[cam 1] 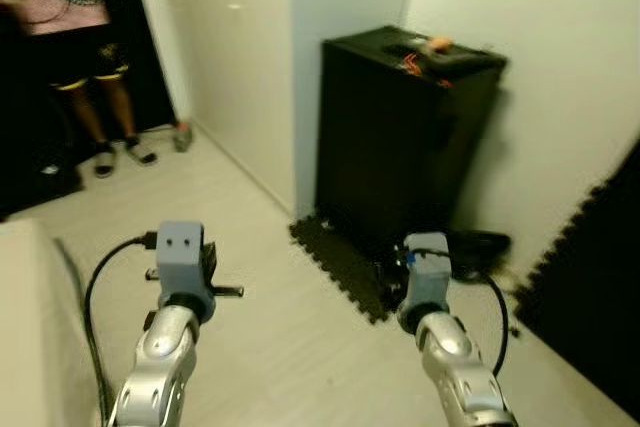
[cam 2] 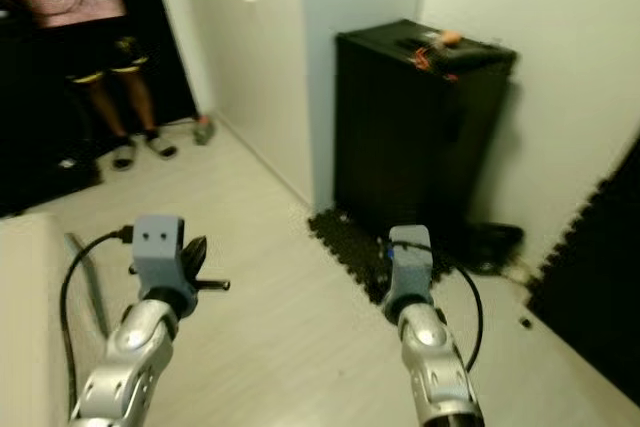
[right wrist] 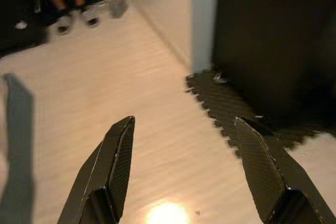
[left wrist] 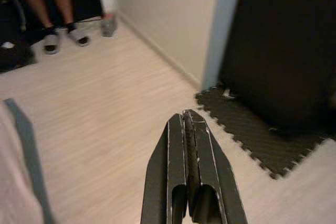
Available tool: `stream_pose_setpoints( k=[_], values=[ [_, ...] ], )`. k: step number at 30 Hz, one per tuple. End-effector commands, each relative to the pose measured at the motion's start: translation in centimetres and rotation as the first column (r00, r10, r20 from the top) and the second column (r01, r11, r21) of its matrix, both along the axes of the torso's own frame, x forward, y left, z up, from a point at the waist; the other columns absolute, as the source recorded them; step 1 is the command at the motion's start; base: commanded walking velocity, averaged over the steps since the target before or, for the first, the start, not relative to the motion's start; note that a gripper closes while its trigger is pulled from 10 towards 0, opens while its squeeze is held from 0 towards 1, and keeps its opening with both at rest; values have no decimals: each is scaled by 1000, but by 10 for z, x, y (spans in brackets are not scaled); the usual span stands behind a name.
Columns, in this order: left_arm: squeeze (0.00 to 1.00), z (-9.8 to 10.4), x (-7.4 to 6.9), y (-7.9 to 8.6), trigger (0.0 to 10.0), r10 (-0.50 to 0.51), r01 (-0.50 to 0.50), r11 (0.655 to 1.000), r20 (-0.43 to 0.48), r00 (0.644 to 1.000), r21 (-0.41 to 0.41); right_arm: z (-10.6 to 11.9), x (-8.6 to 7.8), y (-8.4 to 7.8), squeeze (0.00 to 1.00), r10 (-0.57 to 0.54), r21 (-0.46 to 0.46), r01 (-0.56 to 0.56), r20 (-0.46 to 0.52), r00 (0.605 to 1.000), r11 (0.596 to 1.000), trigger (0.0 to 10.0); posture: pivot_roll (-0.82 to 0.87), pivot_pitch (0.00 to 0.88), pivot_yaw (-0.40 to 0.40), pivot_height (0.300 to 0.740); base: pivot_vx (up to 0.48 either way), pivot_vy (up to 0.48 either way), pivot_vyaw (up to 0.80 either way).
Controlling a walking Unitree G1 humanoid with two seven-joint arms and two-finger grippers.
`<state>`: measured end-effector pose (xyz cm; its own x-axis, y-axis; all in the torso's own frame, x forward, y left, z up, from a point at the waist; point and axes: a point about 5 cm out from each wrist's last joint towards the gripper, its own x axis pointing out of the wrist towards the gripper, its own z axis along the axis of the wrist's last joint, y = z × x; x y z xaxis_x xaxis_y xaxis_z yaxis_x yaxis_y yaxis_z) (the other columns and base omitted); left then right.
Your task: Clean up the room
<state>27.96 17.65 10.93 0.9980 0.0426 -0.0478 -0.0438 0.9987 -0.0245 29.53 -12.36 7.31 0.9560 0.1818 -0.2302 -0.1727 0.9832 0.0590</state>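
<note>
Right gripper (right wrist: 181, 169), lower right of frame: fingers spread wide, empty. Left gripper (left wrist: 190, 129), lower left: fingers pressed together, empty. I judge the dark clutter (cam 1: 480, 247) on the floor beside the black cabinet (cam 1: 400, 137) nearest the right arm, ahead and slightly rightward.

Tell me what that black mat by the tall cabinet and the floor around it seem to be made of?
The black mat looks like foam: matte, finely textured, with jigsaw-toothed edges like interlocking tiles. The floor looks like pale wood or wood-look laminate, with faint lengthwise grain and a soft sheen; which of the two can't be told. The tall cabinet is plain matte black, material unclear.
</note>
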Motion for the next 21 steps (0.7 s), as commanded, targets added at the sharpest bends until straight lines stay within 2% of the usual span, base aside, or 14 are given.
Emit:
stream_pose_setpoints(
  k=[1, 7, 10, 20, 21],
  values=[
    [0, 1, 1, -4, 10000, -20, 20, 1000, 0, 1000, -1, 0, 0, -10, 0, -29, -7, 29, 0, 1000, 1000, 10000, -14, 21, 23, 740, 337, 0, 0],
    [0, 1, 2, -4, 10000, -22, 22, 1000, -1, 1000, -1, -1, 0, -11, 0, -31, -7, 31, 0, 1000, 999, 10000, -15, 22, 26, 740, 338, 0, 0],
    [0, 1, 2, -3, 10000, -22, 22, 1000, -2, 1000, 0, 0, 0, -10, 0, -3, -39, 4, 7, 1000, 999, 10000, -15, 23, 24, 740, 337, 0, 0],
    [0, 1, 2, -3, 10000, -15, 15, 1000, -3, 1000, -3, -1, -1, -7, 0, 26, -51, -25, 5, 1000, 998, 10000, -13, 24, 21, 740, 339, 0, 781],
    [0, 1, 1, -2, 10000, -11, 11, 1000, -5, 1000, -4, -1, -1, -7, 0, 22, -36, -22, 4, 1000, 999, 10000, -10, 26, 19, 740, 337, 0, 0]
  ],
)
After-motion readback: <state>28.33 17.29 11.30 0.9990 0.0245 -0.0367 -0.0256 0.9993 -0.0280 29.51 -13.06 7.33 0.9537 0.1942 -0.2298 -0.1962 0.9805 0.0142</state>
